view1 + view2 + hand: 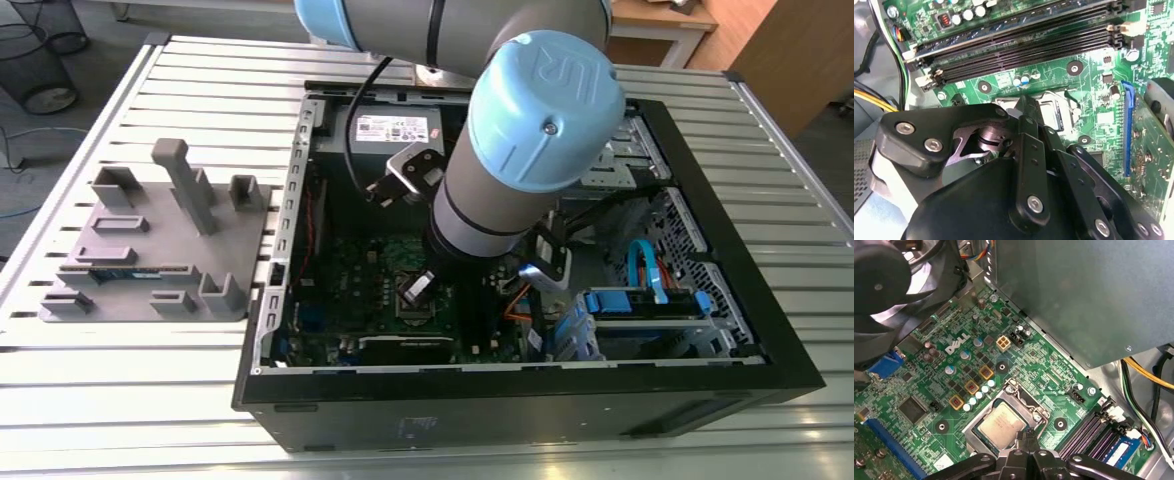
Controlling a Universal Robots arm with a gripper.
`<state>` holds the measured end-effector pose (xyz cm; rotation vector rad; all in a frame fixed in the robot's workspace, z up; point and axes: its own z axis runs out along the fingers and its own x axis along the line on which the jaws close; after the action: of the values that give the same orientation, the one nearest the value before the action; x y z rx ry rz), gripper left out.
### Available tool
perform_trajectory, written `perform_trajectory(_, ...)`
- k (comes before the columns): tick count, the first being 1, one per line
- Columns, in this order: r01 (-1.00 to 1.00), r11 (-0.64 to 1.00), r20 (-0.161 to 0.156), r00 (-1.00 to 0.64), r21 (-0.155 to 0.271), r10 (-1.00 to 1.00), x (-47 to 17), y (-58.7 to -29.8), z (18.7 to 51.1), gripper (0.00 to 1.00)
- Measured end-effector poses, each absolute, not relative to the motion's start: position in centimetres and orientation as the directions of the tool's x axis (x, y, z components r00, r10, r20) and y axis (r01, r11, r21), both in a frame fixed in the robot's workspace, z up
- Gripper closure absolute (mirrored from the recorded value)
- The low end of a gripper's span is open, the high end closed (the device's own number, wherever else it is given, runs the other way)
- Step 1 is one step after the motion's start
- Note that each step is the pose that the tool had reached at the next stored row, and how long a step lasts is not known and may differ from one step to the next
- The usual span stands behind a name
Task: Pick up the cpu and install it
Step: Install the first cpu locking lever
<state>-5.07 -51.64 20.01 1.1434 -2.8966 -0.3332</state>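
While the small, flat, square cpu with its silver-grey metal top lies level inside the metal-framed socket on the green printed motherboard, the black, bolted-link gripper hangs directly over that socket; in the first wrist view its two fingers look pressed together into one narrow tip with nothing pinched between them; the tip sits at one edge of the chip, though I cannot tell whether it touches the metal. In the second wrist view the long black memory slots run just beyond the socket.

In the exterior view the grey and pale-blue robot arm reaches down into the open black computer case, which lies on its side on a slatted metal table; a grey moulded parts tray rests on the table at the exterior view's left, well apart from the gripper.

Judging from this, the pick-up is done and the work stands at the seating stage of the install, with the chip in its socket and out of the fingers' hold; I cannot tell whether the socket's frame is clamped. Any further move here seems to call for a gentle, straight motion with no sideways drag, since a nudge at the edge could tilt or shift the chip, and the frame leaves little room.
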Motion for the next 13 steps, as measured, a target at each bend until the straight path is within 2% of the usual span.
perform_trajectory(13,-0.599,0.777,-0.069,-0.798,0.194,-0.598,-5.20,-51.63,19.49,0.89)
